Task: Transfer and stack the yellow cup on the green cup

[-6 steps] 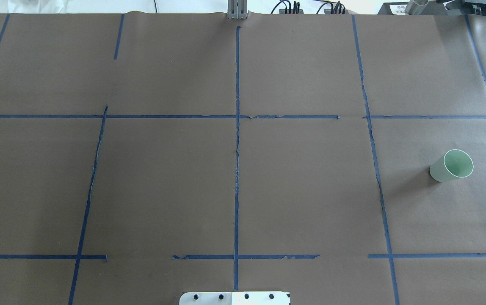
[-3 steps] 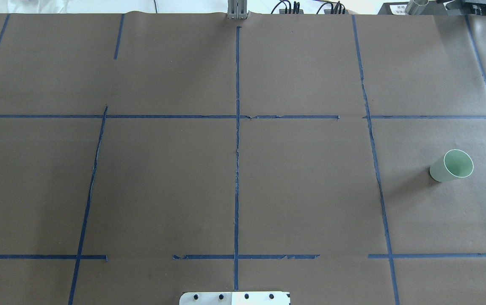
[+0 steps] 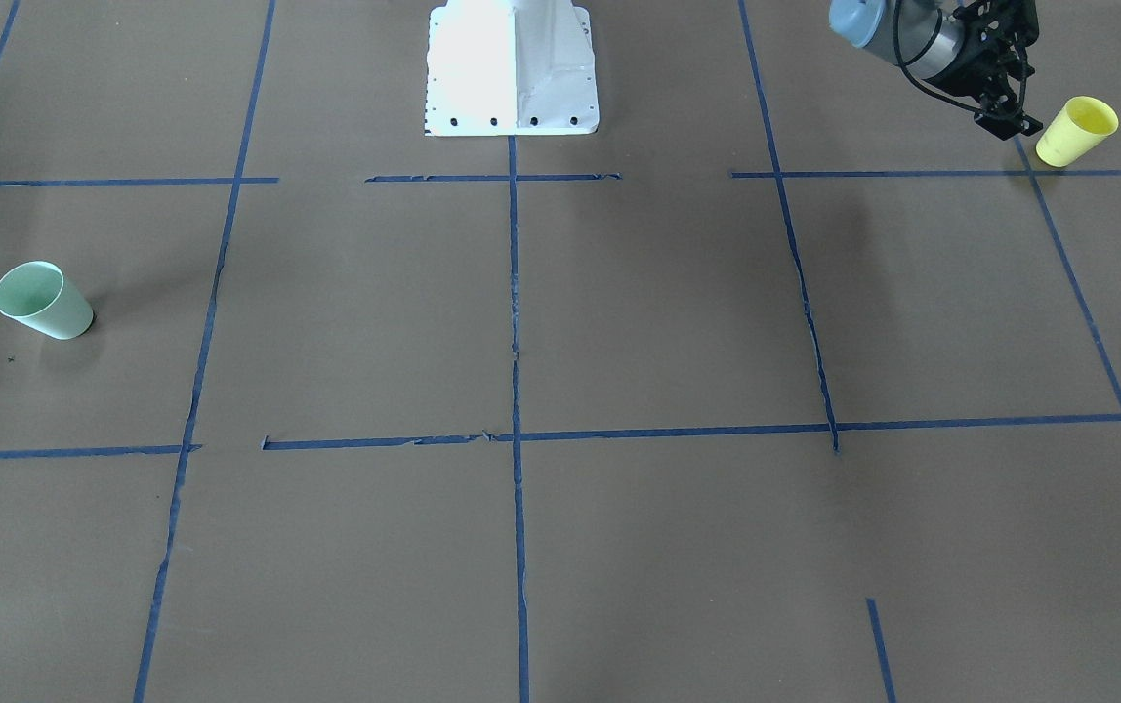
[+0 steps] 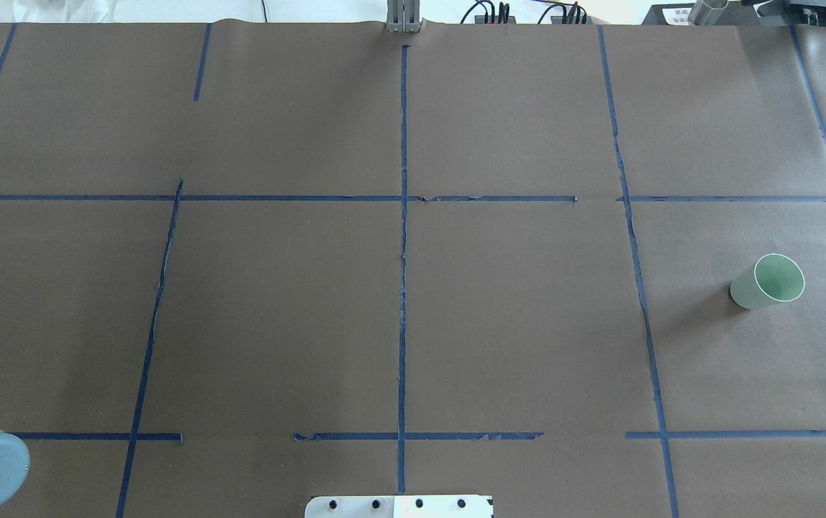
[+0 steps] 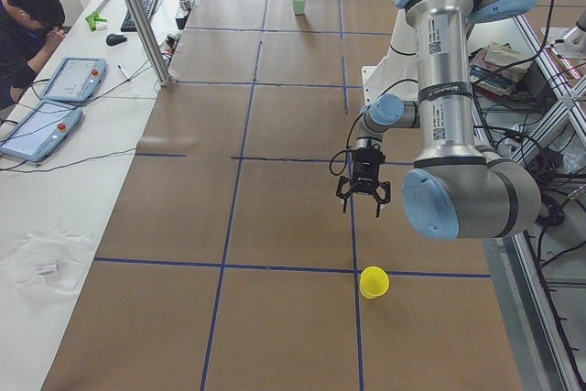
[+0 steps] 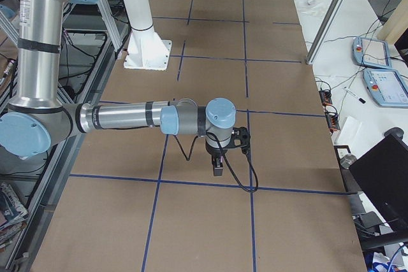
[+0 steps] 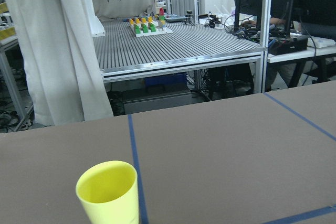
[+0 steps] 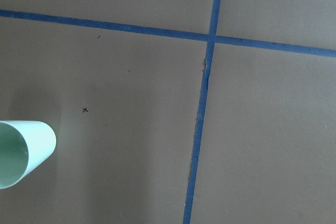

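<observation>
My left gripper (image 3: 1008, 119) hovers with its fingers apart; the yellow cup (image 3: 1076, 131) stands upright just beside it at 3 o'clock in the front view, untouched. The green cup (image 3: 41, 301) stands well apart, toward 9 o'clock. Whether the right gripper is apart or together, I cannot tell

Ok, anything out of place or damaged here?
Nothing serious: the yellow cup and green cup both stand upright, rims up, far apart. Only the blue tape looks ragged in spots.
</observation>
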`<state>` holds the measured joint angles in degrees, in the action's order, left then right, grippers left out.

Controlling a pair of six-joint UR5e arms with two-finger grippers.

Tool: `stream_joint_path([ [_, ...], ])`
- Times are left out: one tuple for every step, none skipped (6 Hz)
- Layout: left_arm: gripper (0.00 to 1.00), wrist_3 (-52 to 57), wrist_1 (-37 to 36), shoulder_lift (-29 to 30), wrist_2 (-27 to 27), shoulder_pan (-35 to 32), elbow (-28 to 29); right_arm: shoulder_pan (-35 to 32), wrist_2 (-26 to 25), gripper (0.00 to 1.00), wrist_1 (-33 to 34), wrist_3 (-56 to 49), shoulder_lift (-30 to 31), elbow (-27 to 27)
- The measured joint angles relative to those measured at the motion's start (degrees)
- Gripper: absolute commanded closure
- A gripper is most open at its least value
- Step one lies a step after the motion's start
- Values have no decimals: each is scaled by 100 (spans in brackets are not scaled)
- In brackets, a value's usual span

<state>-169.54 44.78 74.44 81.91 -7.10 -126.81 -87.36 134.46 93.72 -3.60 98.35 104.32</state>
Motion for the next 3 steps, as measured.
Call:
stream_joint_path([
  [0,-478,-44,117,207,142,380,0,1,0,-2,-3,-3,0],
  [0,-738,-21,162,285,184,771,0,13,0,-2,-7,-7,3],
  [0,-859,114,167,292,196,1123,4,31,0,-2,-9,-8,6],
])
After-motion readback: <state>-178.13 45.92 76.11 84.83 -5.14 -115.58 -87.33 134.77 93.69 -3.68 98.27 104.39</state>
